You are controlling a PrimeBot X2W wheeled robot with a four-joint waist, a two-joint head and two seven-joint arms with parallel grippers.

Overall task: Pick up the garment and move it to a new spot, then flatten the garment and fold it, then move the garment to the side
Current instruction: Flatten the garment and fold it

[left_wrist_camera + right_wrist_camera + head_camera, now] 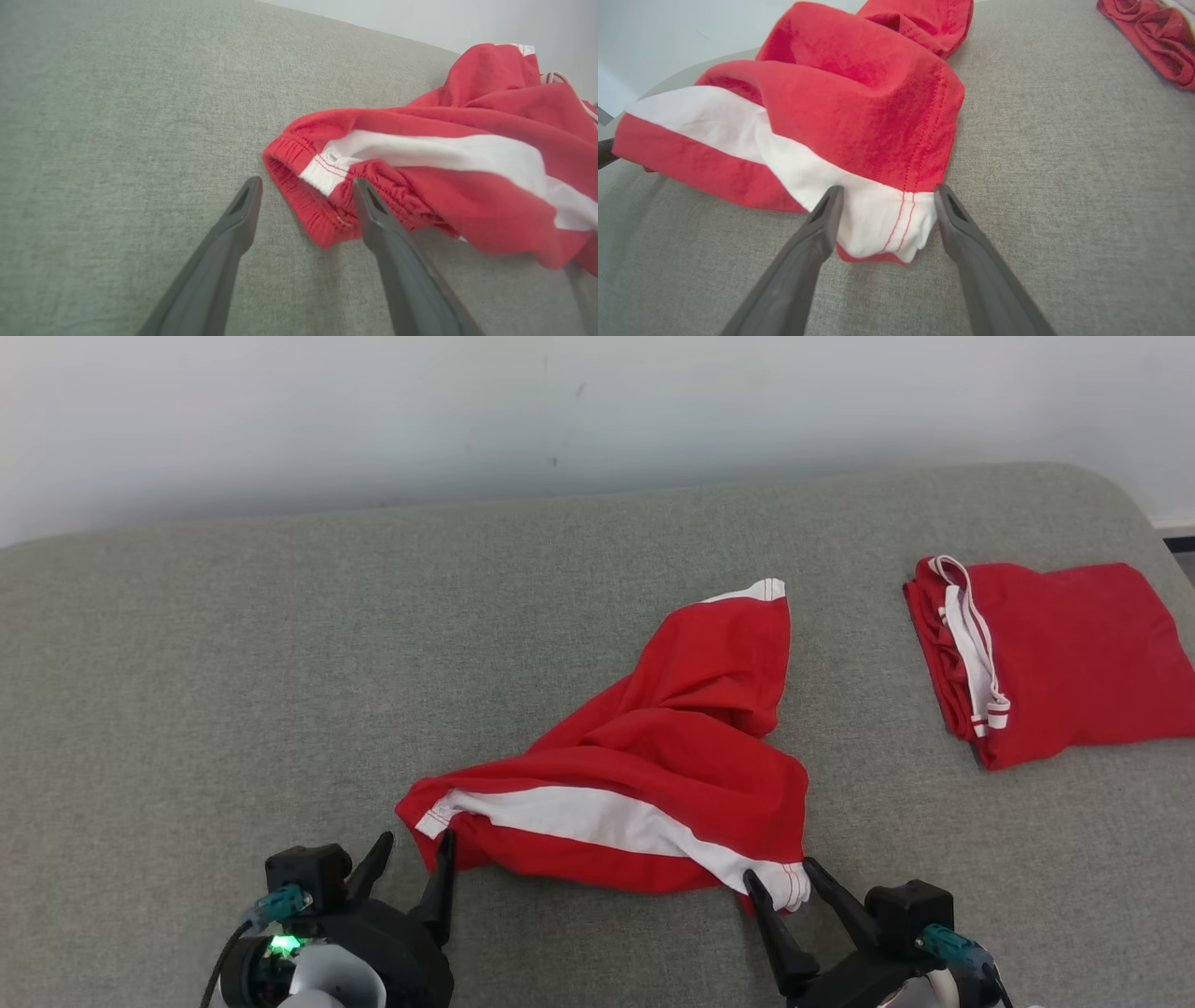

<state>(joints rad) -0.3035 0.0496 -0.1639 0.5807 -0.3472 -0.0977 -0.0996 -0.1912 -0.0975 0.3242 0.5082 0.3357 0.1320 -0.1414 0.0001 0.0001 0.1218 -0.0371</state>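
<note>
The garment [653, 756] is a pair of red shorts with a white side stripe, lying crumpled in the middle of the grey padded surface [280, 663]. My left gripper [415, 840] stands open at its near left end. In the left wrist view the elastic waistband corner of the garment [327, 186] lies between the spread fingers of that gripper [307, 184]. My right gripper [780, 873] is open at the near right end. Seen from the right wrist, this gripper [888, 189] straddles the white hem corner of the garment [878, 224]. Neither gripper holds the cloth.
A second red garment [1074, 663] with white cords lies folded at the far right, and its rolled edge [1148, 37] appears in the right wrist view. A pale wall runs behind the surface. Bare grey fabric stretches to the left and behind the shorts.
</note>
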